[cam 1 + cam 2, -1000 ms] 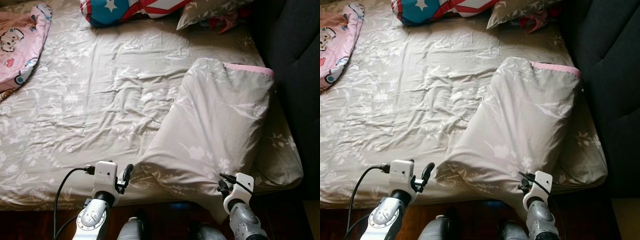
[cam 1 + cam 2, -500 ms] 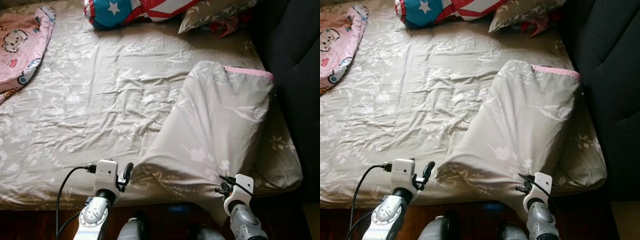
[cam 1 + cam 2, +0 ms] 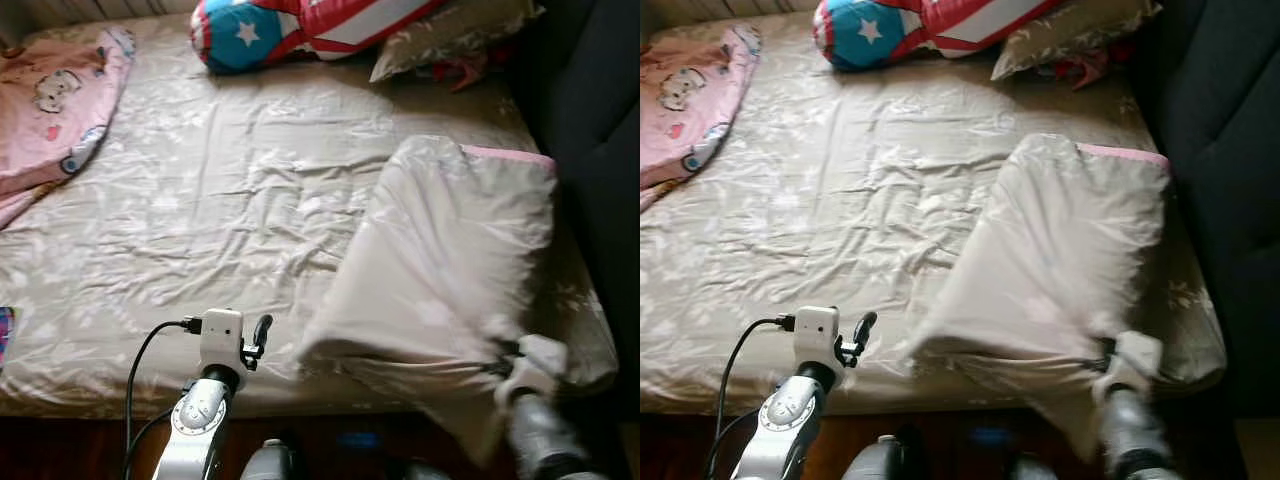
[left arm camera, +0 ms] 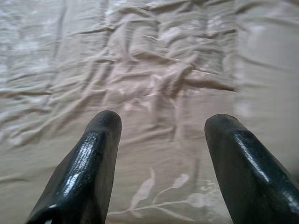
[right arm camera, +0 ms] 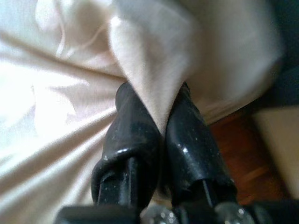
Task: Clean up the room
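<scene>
A folded grey blanket (image 3: 450,260) lies on the bed (image 3: 200,200) at its right side; its near corner is pinched between the closed fingers (image 5: 135,135) of the right gripper (image 5: 156,126). The left gripper (image 4: 161,140) is held open above the wrinkled sheet. A pink quilt (image 3: 55,100), a star-patterned cushion (image 3: 290,25) and a pillow (image 3: 450,40) are seen further back.

The head camera tilts up and shifts, so more of the far bed shows. The right gripper (image 3: 500,352), fingers clamped on the near edge of the folded beige duvet (image 3: 450,260), moves right and is motion-blurred, dragging that edge so the near left corner lifts off the sheet (image 3: 200,200). The left gripper (image 3: 262,335) edges slightly farther over the mattress, fingers parted
</scene>
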Tool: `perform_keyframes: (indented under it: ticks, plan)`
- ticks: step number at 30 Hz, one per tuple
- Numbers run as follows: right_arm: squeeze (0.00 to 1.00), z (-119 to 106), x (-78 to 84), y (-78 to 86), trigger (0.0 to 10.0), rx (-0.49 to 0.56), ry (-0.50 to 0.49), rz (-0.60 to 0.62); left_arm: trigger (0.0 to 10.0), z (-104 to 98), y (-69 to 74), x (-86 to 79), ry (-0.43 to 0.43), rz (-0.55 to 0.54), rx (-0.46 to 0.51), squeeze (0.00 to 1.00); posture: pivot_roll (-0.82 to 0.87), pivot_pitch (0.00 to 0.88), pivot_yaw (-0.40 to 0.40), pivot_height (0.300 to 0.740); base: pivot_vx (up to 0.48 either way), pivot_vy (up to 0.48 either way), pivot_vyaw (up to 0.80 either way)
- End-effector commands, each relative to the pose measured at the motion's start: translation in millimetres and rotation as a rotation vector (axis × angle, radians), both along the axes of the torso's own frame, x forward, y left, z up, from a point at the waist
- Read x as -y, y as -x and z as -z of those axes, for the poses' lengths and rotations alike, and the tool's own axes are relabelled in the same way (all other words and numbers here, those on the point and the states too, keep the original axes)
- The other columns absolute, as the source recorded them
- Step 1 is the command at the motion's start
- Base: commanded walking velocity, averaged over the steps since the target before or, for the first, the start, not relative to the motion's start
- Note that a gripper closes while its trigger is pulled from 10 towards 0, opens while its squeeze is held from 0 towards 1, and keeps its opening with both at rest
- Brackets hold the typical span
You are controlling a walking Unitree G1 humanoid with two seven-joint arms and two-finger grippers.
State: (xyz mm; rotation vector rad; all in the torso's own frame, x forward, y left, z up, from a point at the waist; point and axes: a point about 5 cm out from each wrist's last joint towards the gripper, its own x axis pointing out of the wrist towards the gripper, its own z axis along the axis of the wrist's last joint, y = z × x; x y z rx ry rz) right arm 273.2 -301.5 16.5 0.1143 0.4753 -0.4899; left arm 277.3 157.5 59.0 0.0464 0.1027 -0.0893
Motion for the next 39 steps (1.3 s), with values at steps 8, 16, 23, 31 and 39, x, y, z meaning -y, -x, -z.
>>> perform_keyframes:
  ticks: [8,16,23,31,39]
  plan:
    - [0.00,-92,112.0,14.8,0.0,0.182,0.230,0.369,10.0,12,1.1,-8.5,0.011,-0.033,-0.037,0.00,-0.13,0.171,0.038,0.740,0.000,0.000,0.00]
    - [0.00,-66,99.4,19.6,0.0,0.092,0.182,0.326,10.0,20,1.2,-7.2,0.006,-0.018,-0.053,0.00,-0.13,0.170,0.042,0.740,0.000,0.000,0.00]
    - [0.00,-27,75.8,31.2,10.0,-0.012,0.099,0.314,10.0,22,2.2,-6.6,0.004,-0.018,-0.059,0.00,-0.11,0.169,0.045,0.740,0.000,0.000,0.00]
    - [0.95,-59,74.4,8.2,10.0,0.169,0.238,0.211,10.0,29,4.2,-2.2,0.018,-0.017,-0.080,0.00,-0.12,0.168,0.040,0.740,0.000,0.000,0.00]
    - [0.00,-73,66.3,-7.2,10.0,0.218,0.292,0.113,10.0,33,5.1,2.9,0.036,-0.017,-0.090,0.00,-0.13,0.164,0.032,0.740,0.000,0.000,0.00]
